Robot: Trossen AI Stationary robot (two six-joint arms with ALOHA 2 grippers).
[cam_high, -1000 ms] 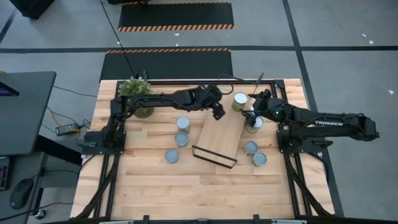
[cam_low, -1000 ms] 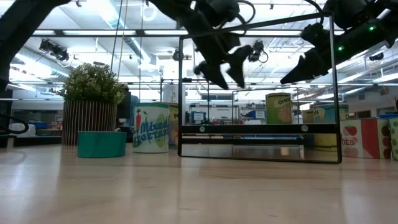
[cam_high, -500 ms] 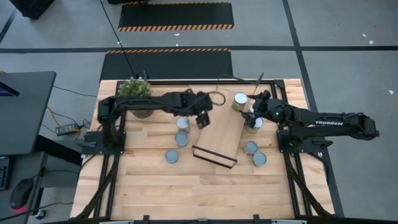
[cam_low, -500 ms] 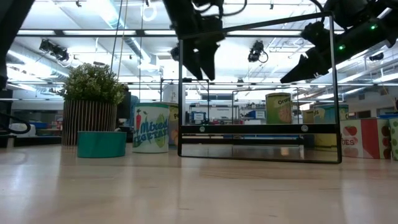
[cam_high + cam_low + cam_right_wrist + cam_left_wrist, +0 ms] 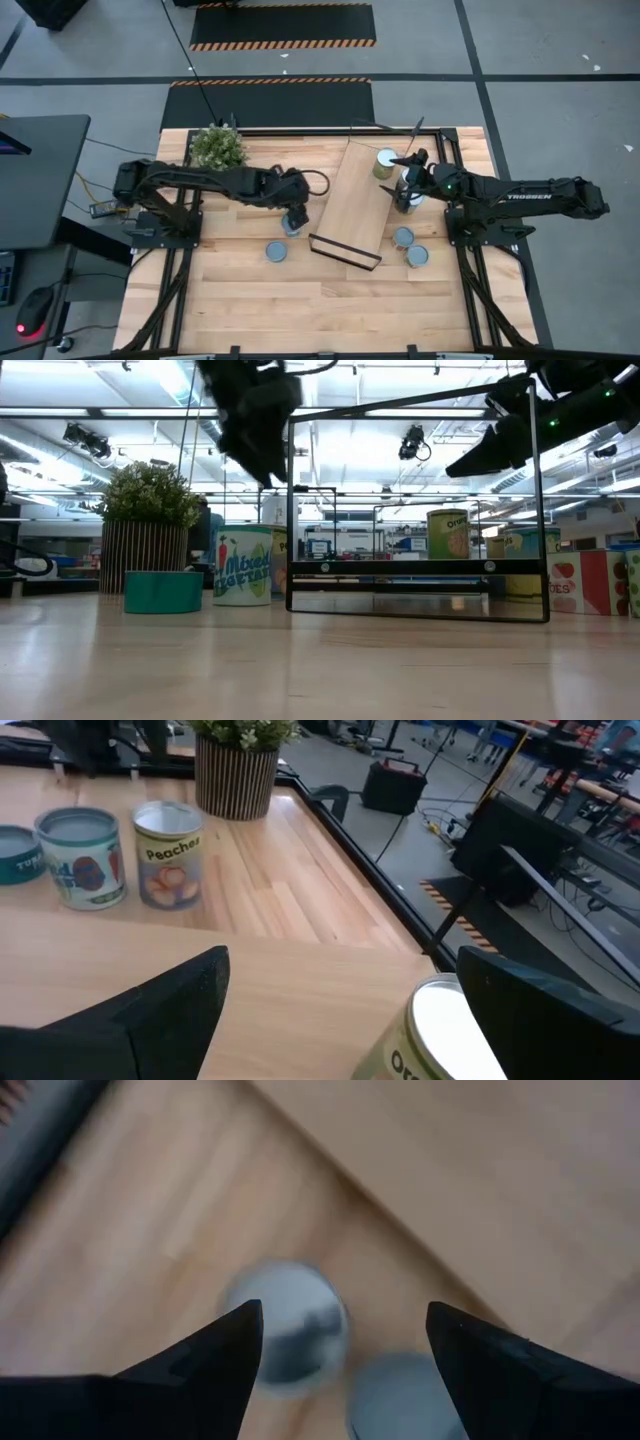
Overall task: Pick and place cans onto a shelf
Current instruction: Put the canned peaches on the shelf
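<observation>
Left pincer [image 5: 295, 212] hovering open, empty, over can [image 5: 285, 1320] beside shelf [image 5: 362, 205]; centring before closing is advisable

Blurred in the left wrist view: two round silver-topped metal cans [image 5: 287, 1330] on the wooden tabletop, the second [image 5: 405, 1398] cut off by the frame edge. Hidden in the high view beneath the dark left gripper [image 5: 294, 212]: most of the can there. Cropped in the right wrist view: a green-labelled can with a shiny lid [image 5: 450, 1040], its lettering only partly legible.
</observation>
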